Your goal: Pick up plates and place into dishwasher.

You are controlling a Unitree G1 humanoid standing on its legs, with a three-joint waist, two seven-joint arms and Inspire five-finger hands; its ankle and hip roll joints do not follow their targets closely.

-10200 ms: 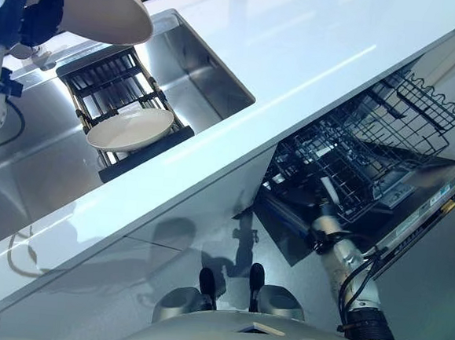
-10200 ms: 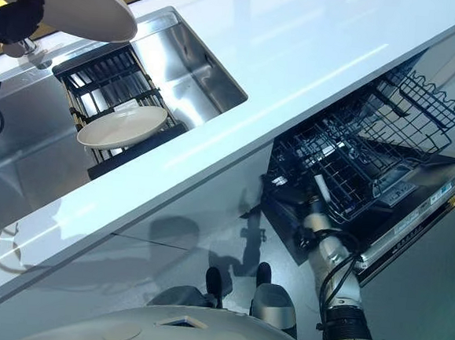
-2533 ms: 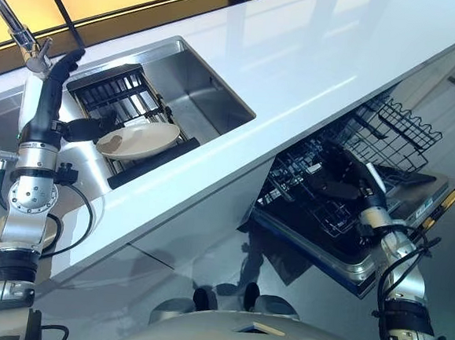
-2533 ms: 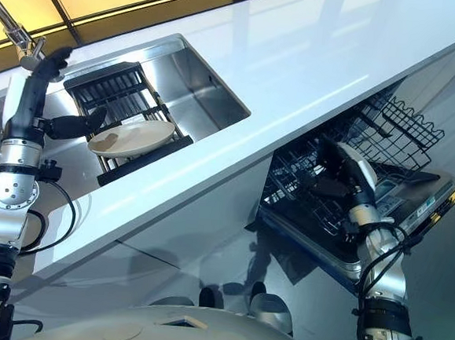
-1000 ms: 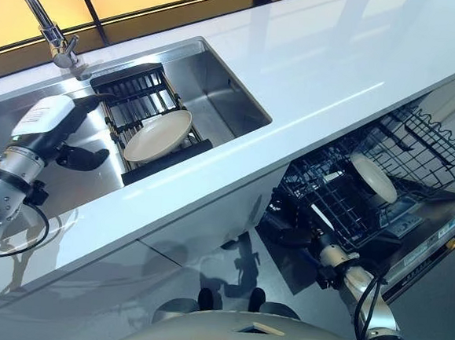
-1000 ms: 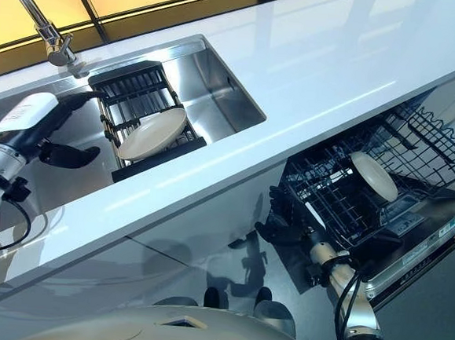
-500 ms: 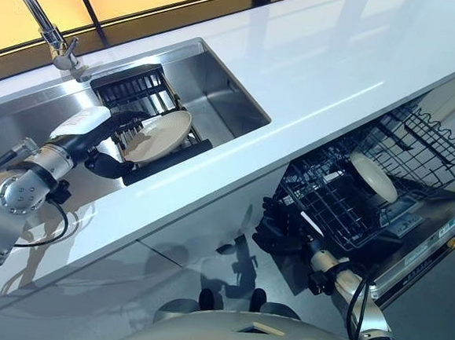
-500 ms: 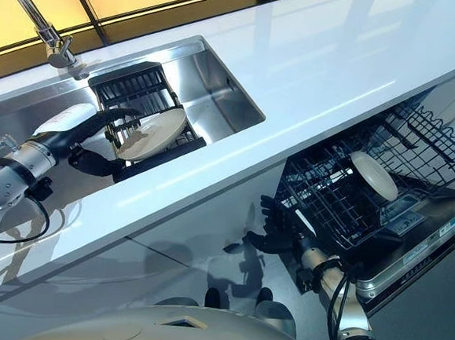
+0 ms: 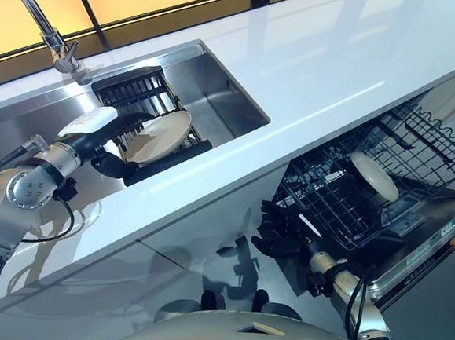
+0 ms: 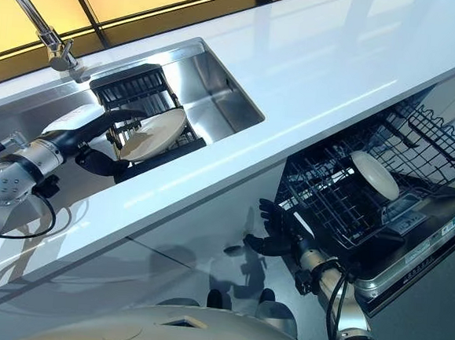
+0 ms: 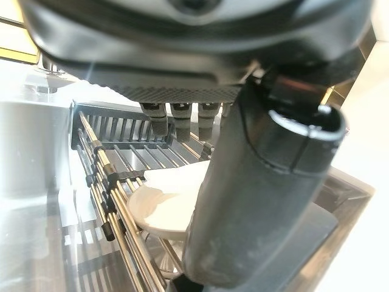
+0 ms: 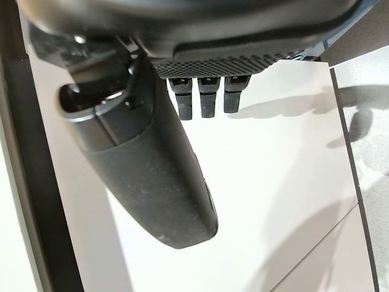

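The white worktop (image 9: pixel 315 59) runs long, with the steel sink (image 9: pixel 211 82) set into it and the dishwasher rack (image 9: pixel 351 195) pulled out below. One plate (image 9: pixel 374 176) already stands in that rack. Another, the cream plate (image 9: pixel 158 125), lies on the black drying rack (image 9: pixel 131 91) in the sink. The left hand (image 9: pixel 112 129) reaches it with fingers relaxed, over the rim and thumb at its near side, not yet clamped. I'd close firmly on the edge before lifting. The right hand (image 10: pixel 275 221) hangs spread and empty by the cabinet front.
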